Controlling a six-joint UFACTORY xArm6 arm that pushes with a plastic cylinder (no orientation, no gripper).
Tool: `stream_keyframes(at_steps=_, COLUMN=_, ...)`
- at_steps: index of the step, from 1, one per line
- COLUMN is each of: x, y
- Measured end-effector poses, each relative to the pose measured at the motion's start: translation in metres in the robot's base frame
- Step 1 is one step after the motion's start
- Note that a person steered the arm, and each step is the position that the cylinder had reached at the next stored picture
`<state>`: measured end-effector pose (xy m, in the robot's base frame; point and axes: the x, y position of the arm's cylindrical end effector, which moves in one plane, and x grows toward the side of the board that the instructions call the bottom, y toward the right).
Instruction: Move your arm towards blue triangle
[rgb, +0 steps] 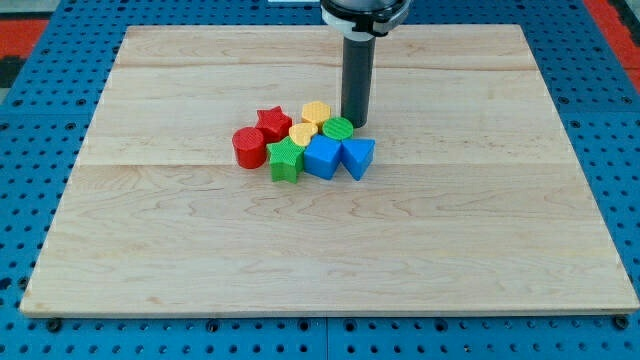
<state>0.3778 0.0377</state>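
- Near the middle of the table (150, 260), slightly toward the view's top, you are looking at a tight cluster of blocks, with the blue triangle (358, 157) sitting at its right end.
- Touching the triangle's left side, the blue cube-like block (322, 157) is lying next to it; the green round block (338, 128) is sitting just above and to its left.
- Further left, the green star (285, 159), the red cylinder (248, 147), the red star (272, 124) and two yellow blocks (312, 121) are filling out the group.
- My tip (355, 123) is standing just beside the green round block, on its right, and just above the blue triangle in the view, apparently not touching it.
- Judging by that, the approach is looking nearly complete: only a short slide toward the view's bottom is remaining to reach the triangle.
- The triangle is lying flat with one corner pointing toward the view's bottom and a flat edge facing the tip; no clear long axis is showing.
- The arm is carrying no jaws, only the rod, so nothing is being clamped.
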Motion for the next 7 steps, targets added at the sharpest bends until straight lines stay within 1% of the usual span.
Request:
stream_keyframes(at_steps=5, x=-0.004, y=0.005)
stream_keyframes(at_steps=6, x=-0.005, y=0.034)
stream_keyframes(at_steps=7, x=-0.005, y=0.083)
